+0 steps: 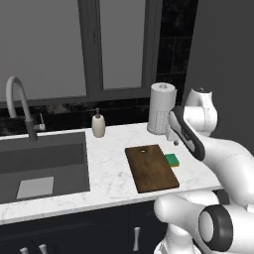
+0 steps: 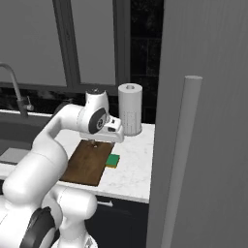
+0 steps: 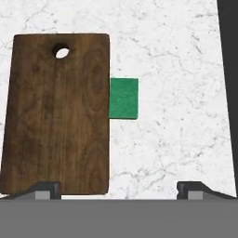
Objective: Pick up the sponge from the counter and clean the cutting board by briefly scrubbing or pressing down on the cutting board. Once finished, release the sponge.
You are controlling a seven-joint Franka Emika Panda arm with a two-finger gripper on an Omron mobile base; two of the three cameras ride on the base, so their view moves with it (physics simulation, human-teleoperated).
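Cutting board (image 3: 58, 111): dark brown, wood grain swirls, below the hand toward its left fingertip. Sponge (image 3: 123, 98): flat green top, yellow layer at its edge in the right base view, just beside the board's right edge. Counter (image 3: 176, 93): white, faint grey marble veins, under the right fingertip. Paper towel roll (image 1: 161, 115): pale grey, dotted lower half, beyond the hand.

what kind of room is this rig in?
A rendered home kitchen, by the look of it: a marble-look counter with a sink and faucet under a window, plus a paper towel roll and a cutting board.
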